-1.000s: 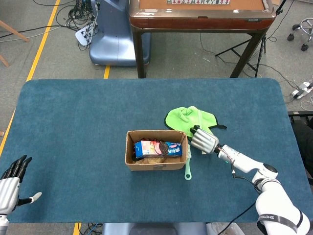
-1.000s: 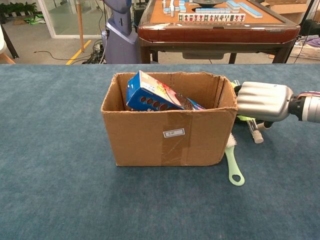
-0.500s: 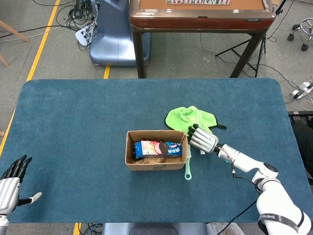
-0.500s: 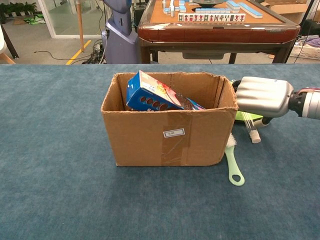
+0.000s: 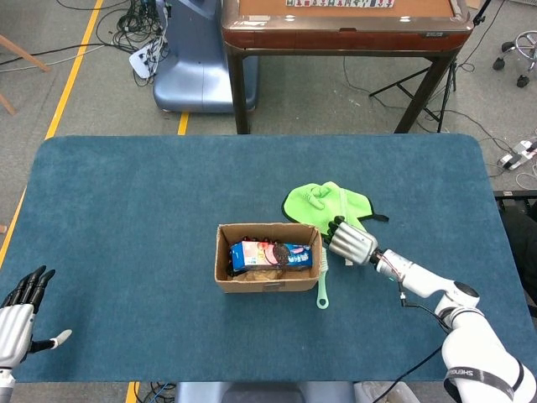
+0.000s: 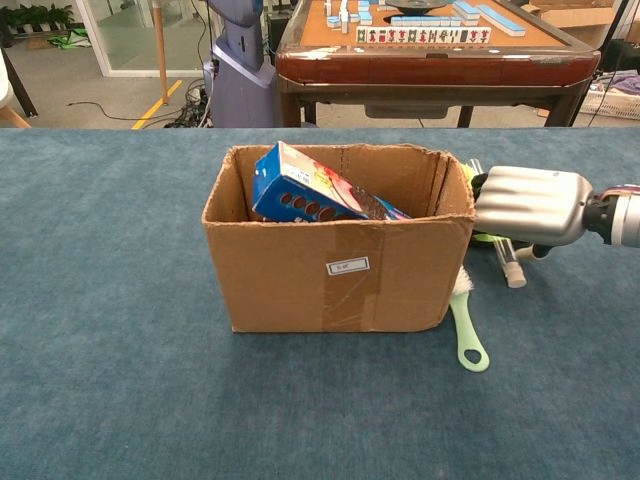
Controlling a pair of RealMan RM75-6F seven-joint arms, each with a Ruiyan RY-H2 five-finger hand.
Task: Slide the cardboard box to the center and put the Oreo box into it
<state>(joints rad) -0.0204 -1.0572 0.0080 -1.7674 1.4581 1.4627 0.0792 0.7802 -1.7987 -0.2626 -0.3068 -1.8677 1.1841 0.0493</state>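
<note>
The brown cardboard box stands open-topped near the table's middle. The blue Oreo box lies tilted inside it, one end raised against the left wall. My right hand is just right of the cardboard box's right wall, back up, fingers side by side pointing toward the box, holding nothing. Whether it touches the wall is unclear. My left hand hovers above the near left table edge, fingers spread and empty, far from the box.
A green glove lies behind my right hand. A pale green brush lies against the cardboard box's right front corner. A clear tube sits under my right hand. A wooden mahjong table stands beyond the far edge.
My right hand rose slightly, then came back down a touch further right. The cardboard box, Oreo box and left hand have not moved.
</note>
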